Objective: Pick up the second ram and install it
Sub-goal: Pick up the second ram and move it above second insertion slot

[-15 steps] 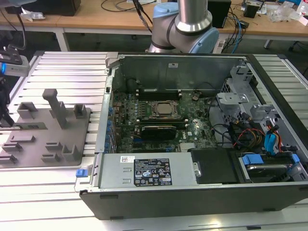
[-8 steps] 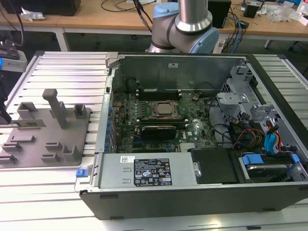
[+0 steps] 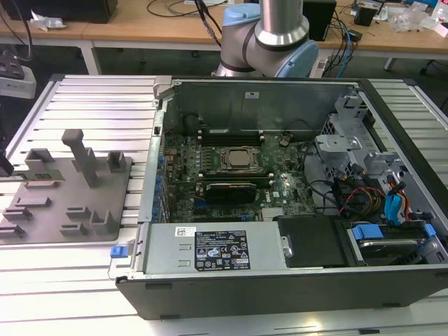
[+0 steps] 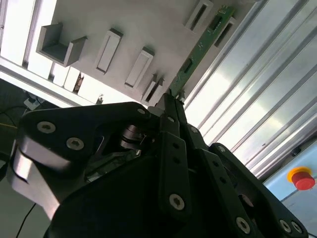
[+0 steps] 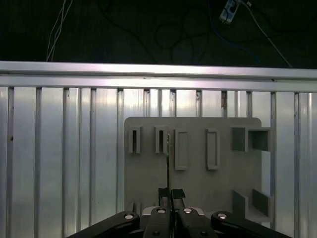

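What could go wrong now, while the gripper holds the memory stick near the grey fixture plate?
1. The gripper is shut on the second ram seemingly near one end. Most of the thin board reaches past the fingertips, so it might tilt or slip in the grip.
2. The fixture blocks stand close beside the ram's edge, so the board might catch on one of them.

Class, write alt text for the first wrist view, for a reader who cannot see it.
The gripper is shut on the second ram, seen edge-on as a thin line. Behind it lies a grey fixture plate with rectangular slots, resting on a ribbed metal table.
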{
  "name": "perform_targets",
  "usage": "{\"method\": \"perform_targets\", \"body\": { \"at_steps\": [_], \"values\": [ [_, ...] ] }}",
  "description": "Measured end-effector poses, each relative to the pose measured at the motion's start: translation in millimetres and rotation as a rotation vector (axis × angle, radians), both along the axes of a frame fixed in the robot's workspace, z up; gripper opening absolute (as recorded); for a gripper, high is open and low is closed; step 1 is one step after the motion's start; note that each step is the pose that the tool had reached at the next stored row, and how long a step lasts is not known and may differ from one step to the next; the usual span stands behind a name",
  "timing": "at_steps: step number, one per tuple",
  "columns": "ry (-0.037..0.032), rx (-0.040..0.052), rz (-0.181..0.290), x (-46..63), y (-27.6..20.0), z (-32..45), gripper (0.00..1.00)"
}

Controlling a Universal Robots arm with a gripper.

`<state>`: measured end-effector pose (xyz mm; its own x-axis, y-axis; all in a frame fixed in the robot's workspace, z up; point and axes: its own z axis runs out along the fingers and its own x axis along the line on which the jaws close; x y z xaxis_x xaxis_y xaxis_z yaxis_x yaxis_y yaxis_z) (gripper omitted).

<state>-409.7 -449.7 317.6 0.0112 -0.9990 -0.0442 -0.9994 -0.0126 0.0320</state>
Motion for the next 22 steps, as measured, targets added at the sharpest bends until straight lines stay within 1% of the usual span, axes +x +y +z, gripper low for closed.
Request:
{"method": "perform_targets", "body": {
  "at_steps": [1,2,8,17,20,22],
  "values": [
    [-0.0002,0.0002,0.0,0.0,0.0,1.5,0.09],
    [-0.0008,0.0003,0.0,0.0,0.0,5.6,0.09],
    [-0.0023,0.0007,0.0,0.0,0.0,20.0,0.09],
    [-0.0029,0.0008,0.0,0.0,0.0,35.0,0.09],
    [-0.0028,0.0007,0.0,0.0,0.0,41.4,0.09],
    [-0.003,0.0007,0.0,0.0,0.0,47.8,0.09]
  ]
}}
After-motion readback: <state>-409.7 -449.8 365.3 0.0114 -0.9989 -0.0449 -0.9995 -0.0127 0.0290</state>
